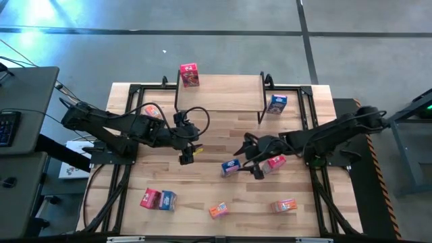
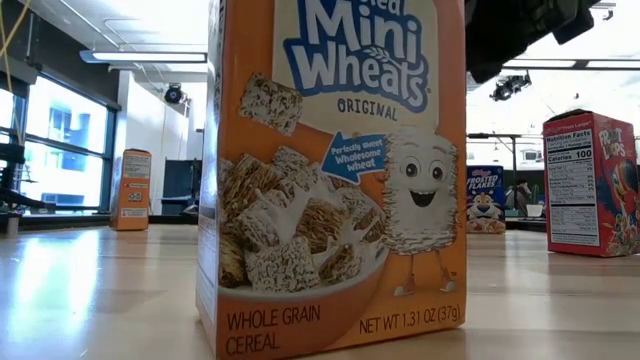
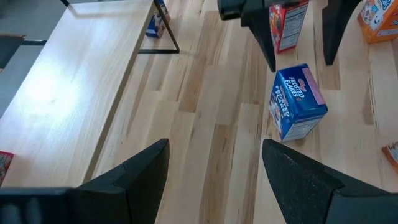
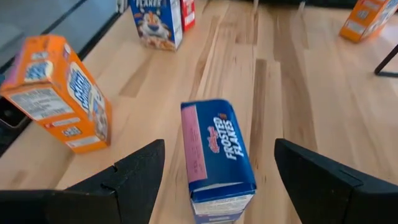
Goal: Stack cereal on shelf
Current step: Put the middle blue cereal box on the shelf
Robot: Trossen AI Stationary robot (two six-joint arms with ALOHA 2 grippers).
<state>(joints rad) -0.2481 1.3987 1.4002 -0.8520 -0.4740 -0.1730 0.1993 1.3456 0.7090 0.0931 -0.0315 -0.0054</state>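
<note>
Right gripper (image 1: pixel 251 147) open wide, hovering over the blue box (image 4: pixel 214 158) standing mid-table, right of centre, not touching yet. Left gripper (image 1: pixel 187 154) open, empty, nearby to the left. Shelf (image 1: pixel 223 91) at far edge has one red box (image 1: pixel 190 75). Box prob. light, thin stiff cardboard, crushable w/ hard squeeze; take across narrow sides.

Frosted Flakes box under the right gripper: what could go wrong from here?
1. The blue Frosted Flakes box stands upright and skewed between the open right gripper fingers; closing could pinch corners and twist it.
2. A red box sits right beside it and may get knocked.
3. The left gripper hovers open nearby, so the arms could crowd each other.
</note>
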